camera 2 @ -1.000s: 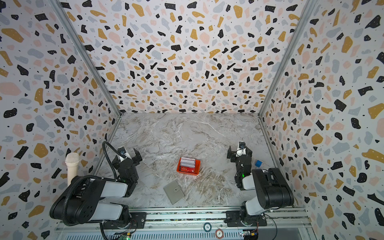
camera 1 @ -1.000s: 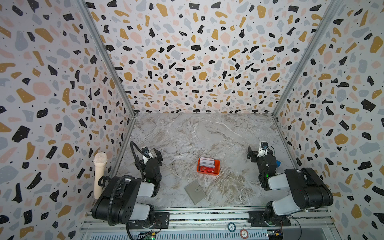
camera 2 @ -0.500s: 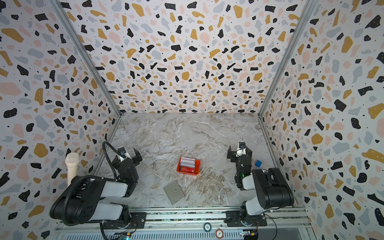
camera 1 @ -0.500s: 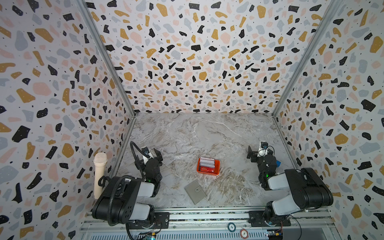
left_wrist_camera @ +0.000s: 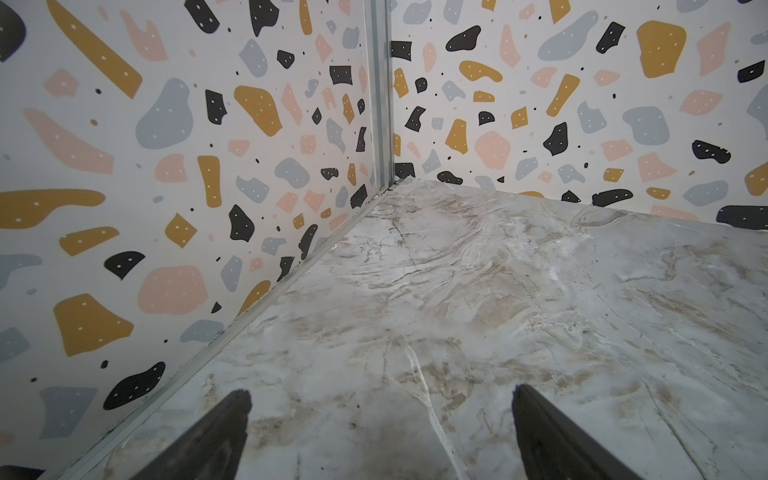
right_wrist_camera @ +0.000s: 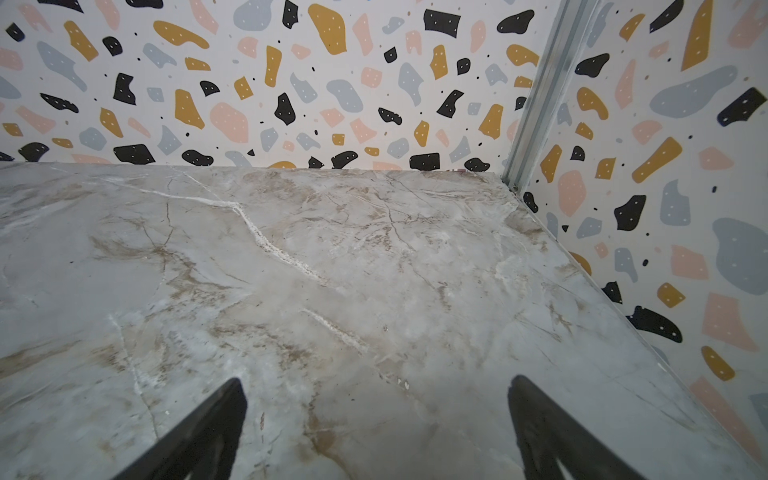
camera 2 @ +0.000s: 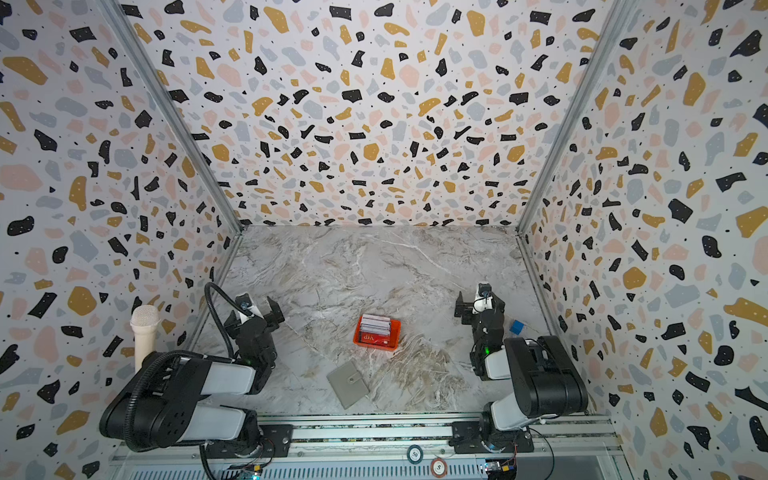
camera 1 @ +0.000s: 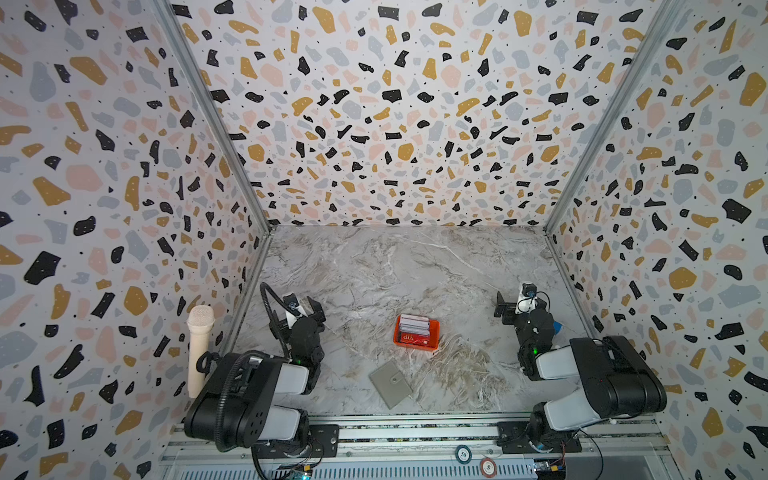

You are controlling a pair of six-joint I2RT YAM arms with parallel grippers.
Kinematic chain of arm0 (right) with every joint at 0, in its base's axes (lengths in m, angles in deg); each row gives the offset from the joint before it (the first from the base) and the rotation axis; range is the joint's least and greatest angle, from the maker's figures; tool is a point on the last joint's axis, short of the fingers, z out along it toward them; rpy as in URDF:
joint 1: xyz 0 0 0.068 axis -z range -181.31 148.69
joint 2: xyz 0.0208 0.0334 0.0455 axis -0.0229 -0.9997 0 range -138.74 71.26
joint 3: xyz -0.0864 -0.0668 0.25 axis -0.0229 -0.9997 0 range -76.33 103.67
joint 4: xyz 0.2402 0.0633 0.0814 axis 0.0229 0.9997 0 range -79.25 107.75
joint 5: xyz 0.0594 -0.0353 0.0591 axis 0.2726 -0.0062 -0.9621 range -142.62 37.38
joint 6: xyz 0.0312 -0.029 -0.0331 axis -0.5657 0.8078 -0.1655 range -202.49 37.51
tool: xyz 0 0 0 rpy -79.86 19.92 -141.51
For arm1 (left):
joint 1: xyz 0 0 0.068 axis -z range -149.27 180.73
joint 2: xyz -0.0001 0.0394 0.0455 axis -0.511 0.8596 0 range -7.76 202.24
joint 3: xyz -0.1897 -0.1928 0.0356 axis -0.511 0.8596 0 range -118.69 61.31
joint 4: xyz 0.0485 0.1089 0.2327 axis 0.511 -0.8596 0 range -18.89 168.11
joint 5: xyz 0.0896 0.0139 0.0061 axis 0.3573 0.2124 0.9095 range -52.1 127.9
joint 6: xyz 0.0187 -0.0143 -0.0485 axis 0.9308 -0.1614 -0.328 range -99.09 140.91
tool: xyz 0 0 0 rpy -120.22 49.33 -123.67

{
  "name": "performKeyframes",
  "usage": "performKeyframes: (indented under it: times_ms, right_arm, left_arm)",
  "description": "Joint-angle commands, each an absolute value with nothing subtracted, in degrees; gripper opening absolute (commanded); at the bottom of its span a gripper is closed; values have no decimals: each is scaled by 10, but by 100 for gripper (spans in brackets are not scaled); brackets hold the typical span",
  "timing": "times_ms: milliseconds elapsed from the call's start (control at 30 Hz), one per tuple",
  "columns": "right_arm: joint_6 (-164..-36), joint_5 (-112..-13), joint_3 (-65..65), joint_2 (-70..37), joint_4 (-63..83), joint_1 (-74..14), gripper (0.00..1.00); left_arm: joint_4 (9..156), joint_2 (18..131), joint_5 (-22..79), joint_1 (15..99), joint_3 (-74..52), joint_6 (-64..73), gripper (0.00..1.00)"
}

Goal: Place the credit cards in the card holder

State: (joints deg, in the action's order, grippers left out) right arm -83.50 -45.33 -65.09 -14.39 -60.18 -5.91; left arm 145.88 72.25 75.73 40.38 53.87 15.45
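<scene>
The credit cards [camera 1: 413, 326] [camera 2: 376, 325] stand stacked in a small orange tray [camera 1: 435, 332] [camera 2: 397, 330] at mid-table, with a red "VIP" card [camera 1: 412, 340] at the front. The card holder [camera 1: 390, 383] [camera 2: 348, 382], grey and folded shut with its snap tab up, lies nearer the front edge. My left gripper [camera 1: 305, 305] [camera 2: 259, 309] [left_wrist_camera: 379, 392] is open over bare marble by the left wall. My right gripper [camera 1: 515, 301] [camera 2: 476, 301] [right_wrist_camera: 376, 381] is open over bare marble by the right wall. Both are well away from the cards and hold nothing.
Terrazzo-patterned walls close in the table on three sides. A small blue block [camera 2: 516, 327] lies by the right arm near the right wall. A pale microphone-shaped post [camera 1: 199, 349] stands in front of the left wall. Two poker chips [camera 1: 463, 454] [camera 1: 489, 467] rest on the front rail.
</scene>
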Motion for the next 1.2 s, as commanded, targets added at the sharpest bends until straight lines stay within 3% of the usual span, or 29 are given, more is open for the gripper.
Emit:
performKeyframes:
  times_ms: [0, 167, 333, 400, 500, 567, 667, 933, 1033, 1167]
  right_arm:
    - [-844, -445, -630, -110, -553, -56, 99]
    - [-861, -429, -521, -76, -330, -62, 99]
    - [-885, -274, -506, -29, -296, -118, 99]
    - [-962, -252, -494, -14, -266, -118, 99]
    - [-1164, -347, -462, 2, -140, -64, 100]
    - [-1179, -528, -478, -5, -197, -21, 99]
    - [-1136, -617, -466, -11, -195, -40, 99]
    - [-952, -685, -395, -19, -101, -228, 99]
    - [-896, -695, -349, -59, -38, -281, 99]
    - [-838, -724, -271, -140, 50, -327, 99]
  left_arm:
    - [1462, 682, 732, 402, 529, 172, 100]
    - [1301, 586, 753, 402, 485, 152, 100]
    - [1274, 484, 743, 402, 492, 94, 100]
    - [1279, 447, 729, 402, 494, 62, 100]
    - [1233, 402, 768, 402, 474, -74, 100]
    - [1193, 373, 759, 401, 458, -141, 100]
    - [1130, 337, 738, 402, 447, -250, 100]
    - [1237, 329, 423, 402, 473, -304, 100]
    - [1315, 329, 351, 402, 513, -380, 100]
    - [1293, 327, 263, 403, 511, -400, 100]
